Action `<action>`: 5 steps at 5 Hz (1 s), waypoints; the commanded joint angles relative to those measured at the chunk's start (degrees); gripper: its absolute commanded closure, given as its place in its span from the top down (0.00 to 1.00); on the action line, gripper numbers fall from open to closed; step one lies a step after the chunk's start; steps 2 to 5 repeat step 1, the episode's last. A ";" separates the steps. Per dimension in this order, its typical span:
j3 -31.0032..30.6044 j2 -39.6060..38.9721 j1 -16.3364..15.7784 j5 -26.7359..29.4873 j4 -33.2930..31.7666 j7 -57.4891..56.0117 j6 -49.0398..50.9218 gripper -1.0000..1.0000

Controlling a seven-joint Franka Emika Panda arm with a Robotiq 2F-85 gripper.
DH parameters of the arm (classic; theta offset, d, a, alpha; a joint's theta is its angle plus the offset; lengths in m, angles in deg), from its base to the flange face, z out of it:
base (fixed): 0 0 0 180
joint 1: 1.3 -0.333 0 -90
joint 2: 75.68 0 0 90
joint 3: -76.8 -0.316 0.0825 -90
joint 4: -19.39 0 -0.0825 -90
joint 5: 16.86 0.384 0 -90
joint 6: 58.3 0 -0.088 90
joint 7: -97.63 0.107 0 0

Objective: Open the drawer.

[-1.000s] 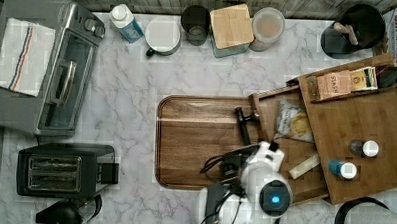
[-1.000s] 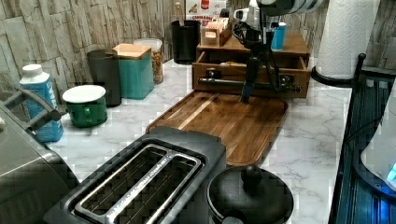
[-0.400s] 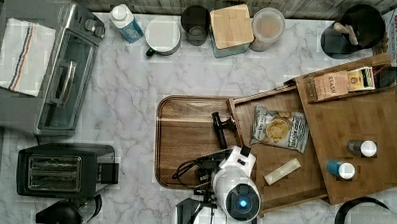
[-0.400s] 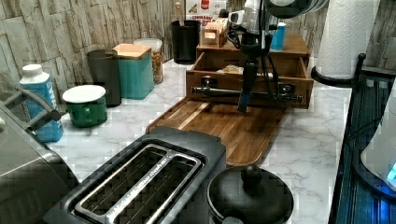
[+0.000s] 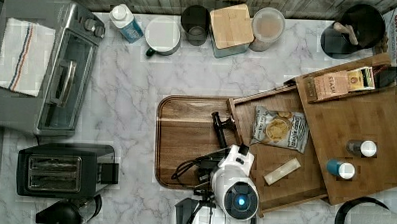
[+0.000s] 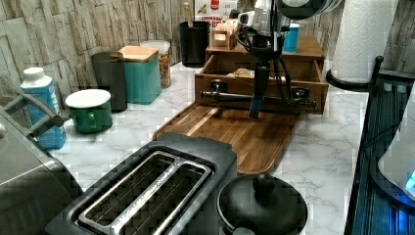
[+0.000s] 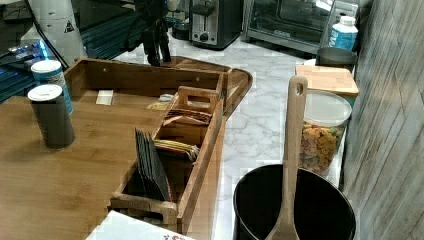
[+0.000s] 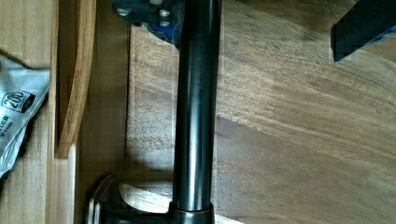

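Drawer [image 5: 280, 145] stands pulled out over the cutting board [image 5: 185, 141] | handle [image 6: 259, 98] runs crosswise between released end effector [image 8: 261, 28] fingers | further pull goes away from the organizer box [image 5: 356, 132].

Probably a kitchen: toaster [image 5: 67, 170], marble counter [image 5: 127, 89].
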 commanded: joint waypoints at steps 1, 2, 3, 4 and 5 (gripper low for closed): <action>-4.46 5.30 -4.02 -2.00 -9.89 0.07 -1.11 1.00; -4.46 5.30 -4.02 -2.00 -9.89 0.07 -1.11 1.00; -4.46 5.30 -4.02 -2.00 -9.89 0.07 -1.11 1.00; -4.46 5.30 -4.02 -2.00 -9.89 0.07 -1.11 1.00; -4.46 5.30 -4.02 -2.00 -9.89 0.07 -1.11 1.00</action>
